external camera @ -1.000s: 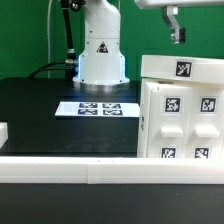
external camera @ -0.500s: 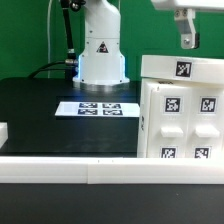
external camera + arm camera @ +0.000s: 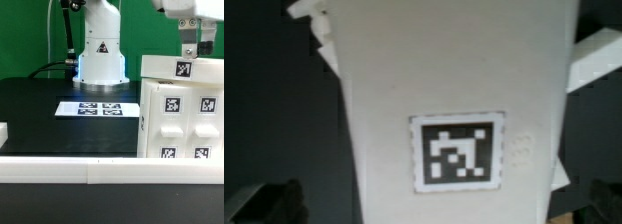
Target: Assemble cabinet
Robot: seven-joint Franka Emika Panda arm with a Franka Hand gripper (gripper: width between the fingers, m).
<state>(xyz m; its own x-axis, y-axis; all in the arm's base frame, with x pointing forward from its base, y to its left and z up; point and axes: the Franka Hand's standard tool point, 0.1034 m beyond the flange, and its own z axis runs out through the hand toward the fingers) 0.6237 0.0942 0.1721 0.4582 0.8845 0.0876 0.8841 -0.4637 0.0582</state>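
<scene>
Tool (image 3: 196,48) has descended toward the tagged cabinet (image 3: 180,110).

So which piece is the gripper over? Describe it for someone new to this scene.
Start at the tall white cabinet body on the exterior view's right. The flat white panel lies across its top, below the gripper. Unlike the multi-tagged front, it shows one tag.

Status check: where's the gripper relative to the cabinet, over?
Gripper open, just above the cabinet's top panel, not gripping. Cabinet body upright at the exterior view's right. Nothing in the way.
</scene>
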